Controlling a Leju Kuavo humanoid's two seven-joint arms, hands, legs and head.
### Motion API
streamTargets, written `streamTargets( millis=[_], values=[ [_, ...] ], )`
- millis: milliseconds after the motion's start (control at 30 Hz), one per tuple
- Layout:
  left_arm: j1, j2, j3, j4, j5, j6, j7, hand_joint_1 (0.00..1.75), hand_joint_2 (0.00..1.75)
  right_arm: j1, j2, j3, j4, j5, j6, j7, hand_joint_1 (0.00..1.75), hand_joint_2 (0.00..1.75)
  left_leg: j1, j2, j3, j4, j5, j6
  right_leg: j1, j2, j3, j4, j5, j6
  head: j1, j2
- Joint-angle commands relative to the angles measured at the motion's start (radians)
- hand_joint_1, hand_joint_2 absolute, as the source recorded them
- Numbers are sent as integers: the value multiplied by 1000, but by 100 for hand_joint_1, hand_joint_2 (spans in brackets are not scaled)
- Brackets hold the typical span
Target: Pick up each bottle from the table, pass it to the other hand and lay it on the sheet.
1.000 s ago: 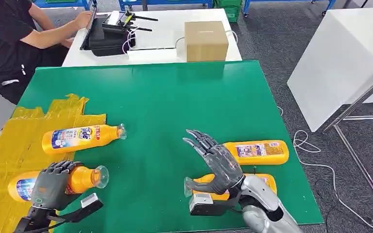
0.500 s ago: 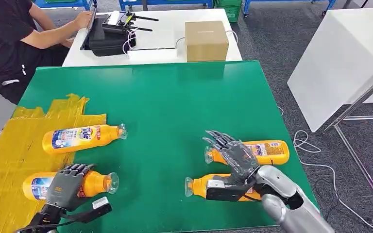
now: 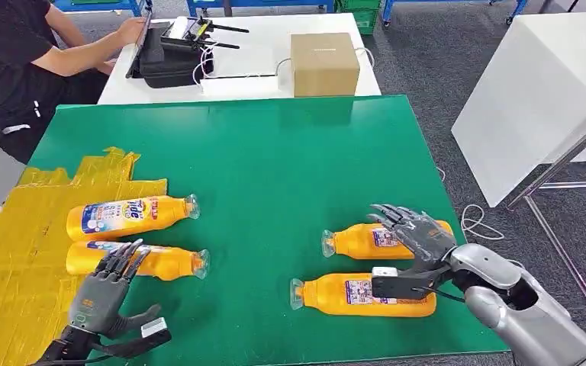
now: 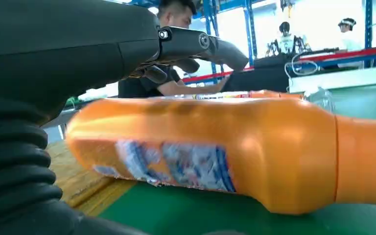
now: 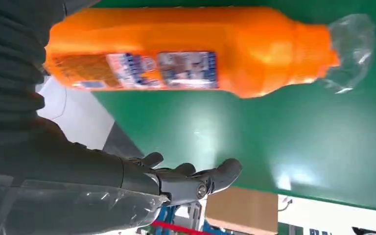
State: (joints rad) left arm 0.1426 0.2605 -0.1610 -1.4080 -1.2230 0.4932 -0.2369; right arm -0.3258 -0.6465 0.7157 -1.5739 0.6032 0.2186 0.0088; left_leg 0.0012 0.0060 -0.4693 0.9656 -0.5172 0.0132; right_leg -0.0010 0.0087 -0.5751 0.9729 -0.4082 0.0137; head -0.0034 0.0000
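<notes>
Now both hands spread, left hand point(image 3: 101, 293) by sheet edge point(image 3: 169, 183), right hand point(image 3: 420, 236) over far bottle point(image 3: 366, 241).

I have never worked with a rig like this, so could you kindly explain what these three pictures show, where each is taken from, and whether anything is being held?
This is a humanoid robot with two silver arms. The wide picture is its head camera, looking down at a green table. The other two come from cameras behind each wrist and the right one is turned.

Four orange bottles lie on their sides. Two lie partly on the yellow sheet: the upper sheet bottle and the lower sheet bottle. Two lie on bare green: the far right bottle and the near right bottle.

The left robot hand is spread by the lower sheet bottle, gripping nothing. The right robot hand is spread over the far right bottle, not gripping it.
</notes>
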Motion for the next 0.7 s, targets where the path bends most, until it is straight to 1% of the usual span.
streamTargets(
  millis=[33,267,333,367,400,433,467,500,533,567,600,667,700],
  values=[
    [9,-19,35,-6,24,20,-24,0,0,41,-146,-29,-150,-120,2,-65,0,175,0,-2,1,0,0,-1,0,-3,1,1,-1,1,0,0],
    [9,-19,35,-6,24,20,-24,0,0,41,-146,-29,-150,-120,2,-65,0,175,0,-2,1,0,0,-1,0,-3,1,1,-1,1,0,0],
    [12,-22,45,-6,27,22,-31,0,0,77,-147,-60,-180,-132,-6,-77,0,175,0,-3,1,0,-1,-1,0,-3,2,0,-2,1,0,0],
    [19,-28,58,-10,39,27,-46,0,0,121,-123,-98,-199,-145,-18,-117,0,175,0,-2,0,0,0,-1,0,-3,1,1,-1,1,0,0],
    [34,-41,82,-23,48,44,-65,0,0,203,-76,-150,-240,-154,-52,-203,0,175,0,-4,0,1,-1,0,0,-4,1,1,-2,1,0,0],
    [47,-46,92,-37,51,57,-75,0,0,260,-46,-177,-272,-171,-71,-244,0,175,1,-5,1,1,-1,-1,1,-5,3,0,-2,1,0,0],
    [55,-49,128,-57,103,114,-108,0,0,533,-181,-330,-470,-259,-21,-337,0,175,1,-4,2,-1,-1,-1,1,-4,3,-2,-1,0,0,0],
    [54,-53,130,-55,107,123,-112,0,0,535,-183,-334,-471,-255,-17,-331,0,175,1,-4,2,-2,0,-1,1,-4,3,-3,-1,0,0,0],
    [52,-60,134,-56,114,135,-121,0,0,529,-192,-330,-461,-219,-4,-296,0,175,2,-5,3,-2,-1,-1,2,-3,4,-3,-1,0,0,0],
    [52,-70,133,-61,114,147,-123,0,0,496,-178,-308,-424,-176,3,-269,0,175,1,-7,0,-1,-1,0,2,-5,2,-1,-2,0,0,0],
    [52,-70,130,-63,113,150,-125,0,0,483,-173,-298,-410,-172,4,-272,0,175,2,-9,2,0,-3,0,3,-8,5,-2,-3,3,0,0],
    [54,-72,127,-65,113,152,-125,0,0,465,-164,-285,-392,-166,6,-273,0,175,2,-6,2,0,-2,0,2,-5,5,-3,-1,2,0,0],
    [53,-68,120,-65,113,145,-128,0,0,443,-159,-265,-373,-130,7,-245,0,175,2,-5,3,-1,-1,0,2,-4,5,-4,0,2,0,0]
  ],
)
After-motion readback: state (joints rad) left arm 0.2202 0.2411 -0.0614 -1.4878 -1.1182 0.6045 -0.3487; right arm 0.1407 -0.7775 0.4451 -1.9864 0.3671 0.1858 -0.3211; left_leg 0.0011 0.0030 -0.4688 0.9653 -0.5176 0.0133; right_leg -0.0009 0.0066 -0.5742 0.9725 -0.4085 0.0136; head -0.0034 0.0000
